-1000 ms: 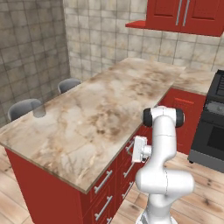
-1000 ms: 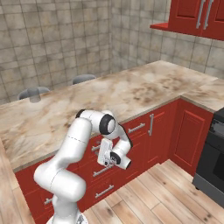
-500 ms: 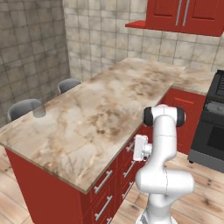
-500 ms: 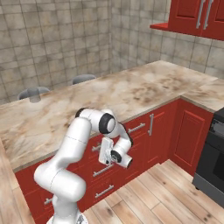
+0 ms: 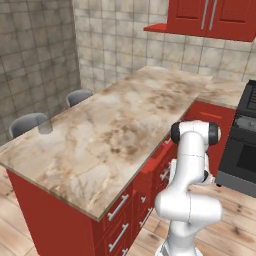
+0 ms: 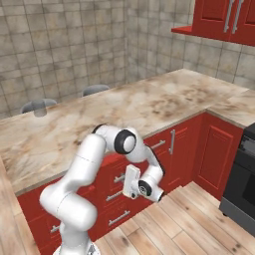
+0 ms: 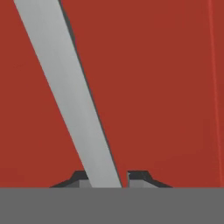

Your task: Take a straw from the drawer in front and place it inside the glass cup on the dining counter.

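Two base views, dining counter (image 5: pixel 115 125): glass cup (image 5: pixel 45 127) near its far left end; no writing legible.
Right base view, gripper (image 6: pixel 128 182): at the drawer (image 6: pixel 117 178) front.
Hand view, fingers (image 7: pixel 136 177): on either side of the silver handle (image 7: pixel 70 94).
Straw: not visible.

Even bright rendered light, soft shadows, sharp focus, no glare

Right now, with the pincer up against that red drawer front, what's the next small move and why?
Probably keep pulling on the silver bar handle. In the hand view the bar runs down between the two fingertips, close against the drawer front, which looks partly open, so the pulling is already under way. Whether both pads touch the bar is unclear.
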